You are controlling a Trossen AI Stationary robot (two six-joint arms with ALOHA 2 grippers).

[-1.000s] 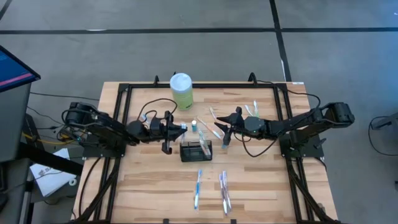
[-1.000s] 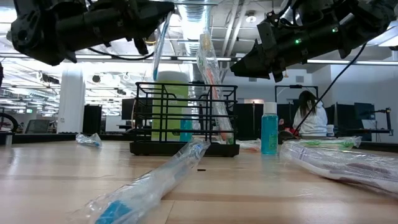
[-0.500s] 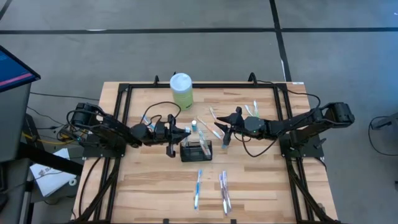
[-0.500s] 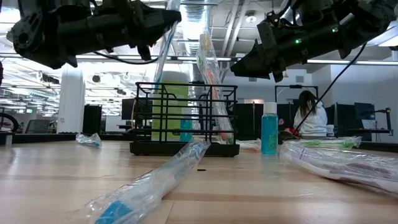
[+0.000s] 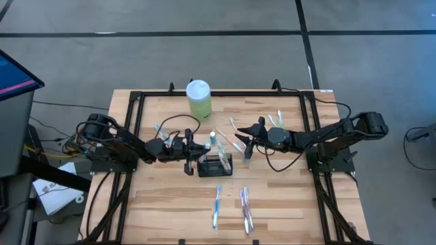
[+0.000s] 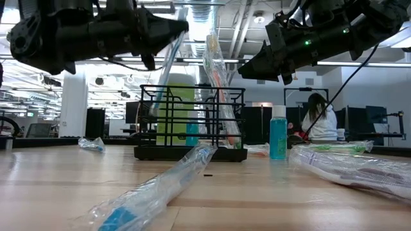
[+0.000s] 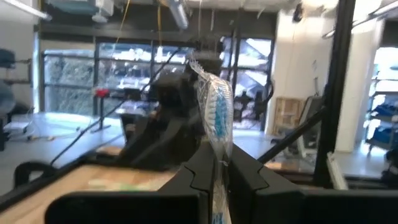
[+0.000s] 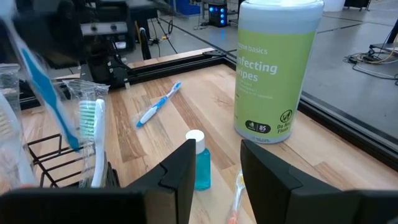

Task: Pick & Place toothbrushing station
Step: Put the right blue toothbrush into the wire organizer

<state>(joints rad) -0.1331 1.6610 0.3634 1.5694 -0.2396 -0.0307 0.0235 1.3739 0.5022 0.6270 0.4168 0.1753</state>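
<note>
Partly hidden, the left gripper (image 5: pixel 193 148) clenches a plastic-wrapped blue toothbrush (image 7: pixel 216 112) beside the black wire-mesh caddy (image 5: pixel 214 164).
Right gripper (image 5: pixel 248 143), jaws parted and empty, hovers near a small blue bottle (image 8: pixel 198 160).

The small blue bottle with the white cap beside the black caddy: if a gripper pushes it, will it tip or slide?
The small blue bottle stands upright, tall and narrow, so a high push would probably tip it. Once down, its round body would likely roll. It looks light, and the caddy stands close enough to stop it.

The dark left gripper (image 5: pixel 196 145) is reaching in from the table's left side, fingers pinched together. The dark right gripper (image 5: pixel 246 143) is hanging raised opposite, fingers parted.
</note>
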